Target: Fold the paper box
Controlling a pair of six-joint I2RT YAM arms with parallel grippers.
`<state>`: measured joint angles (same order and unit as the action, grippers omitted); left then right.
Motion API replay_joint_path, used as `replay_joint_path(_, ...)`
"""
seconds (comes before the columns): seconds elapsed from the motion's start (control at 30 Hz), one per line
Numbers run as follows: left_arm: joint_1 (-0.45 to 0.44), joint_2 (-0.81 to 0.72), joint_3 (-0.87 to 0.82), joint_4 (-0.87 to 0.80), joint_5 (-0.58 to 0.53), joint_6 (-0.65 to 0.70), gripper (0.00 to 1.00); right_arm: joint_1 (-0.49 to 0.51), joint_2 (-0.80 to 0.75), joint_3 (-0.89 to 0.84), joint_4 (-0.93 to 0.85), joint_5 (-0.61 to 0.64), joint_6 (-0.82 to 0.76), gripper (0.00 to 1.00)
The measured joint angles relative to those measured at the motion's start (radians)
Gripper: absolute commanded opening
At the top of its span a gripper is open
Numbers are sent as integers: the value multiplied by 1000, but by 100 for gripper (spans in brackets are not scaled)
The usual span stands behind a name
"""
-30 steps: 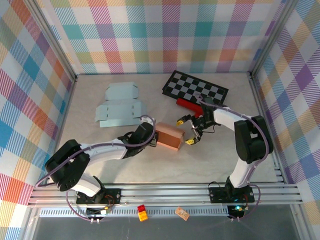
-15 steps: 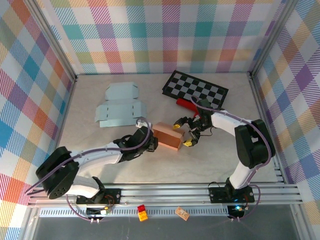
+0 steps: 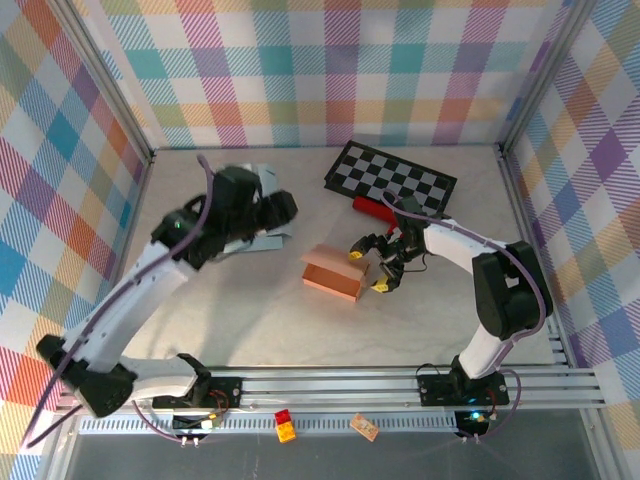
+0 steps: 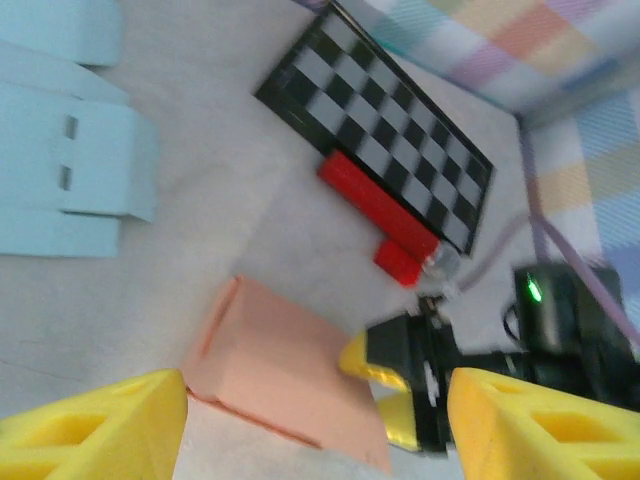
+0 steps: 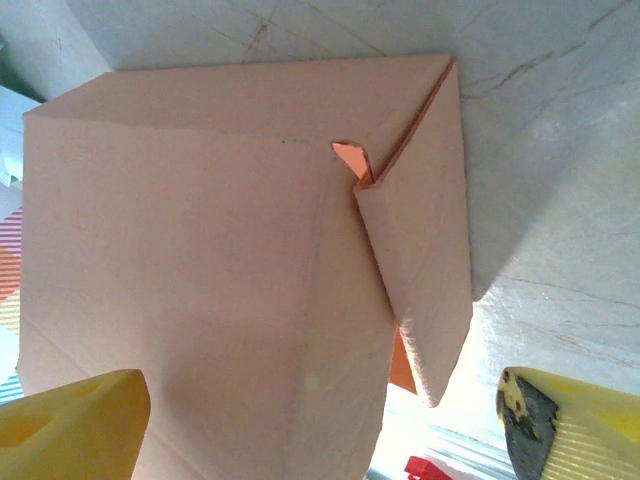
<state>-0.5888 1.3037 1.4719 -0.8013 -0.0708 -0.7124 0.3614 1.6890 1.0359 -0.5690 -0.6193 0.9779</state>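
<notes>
The step in hand looks to be closing the loose end flap [image 5: 420,290] of the salmon-pink paper box [image 3: 333,272]. The box lies on the pale marbled table [image 3: 250,330] at the middle of the top view, just below and left of the long red block [image 3: 372,210] and the black-and-white checkerboard [image 3: 392,180]. To do it well, the right gripper [image 3: 368,270] should probably push the flap squarely along its crease rather than at a corner — the light card will likely skid or buckle unless something braces the far end. Its jaws stand wide apart at the box's right end, clamping nothing. The left gripper [image 3: 272,212], only partly open and empty, hangs high at upper left above the pale blue flat cardboard blank [image 4: 70,170]. The box is partly formed — walls creased, one flap peeling outward, a small tab showing beside it.
</notes>
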Motion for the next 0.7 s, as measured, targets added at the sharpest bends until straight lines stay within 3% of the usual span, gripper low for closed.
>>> replay_joint_path(0.1,101,188,119,-66,95,36,67,0,-10,1,-5,17,-15,90)
replay_joint_path(0.33,117,592,186,-91,248,175,64,0,-13,6,-8,26,-30,89)
replay_joint_path(0.7,117,624,-2,90,412,212,60,0,-13,6,10,29,-29,89)
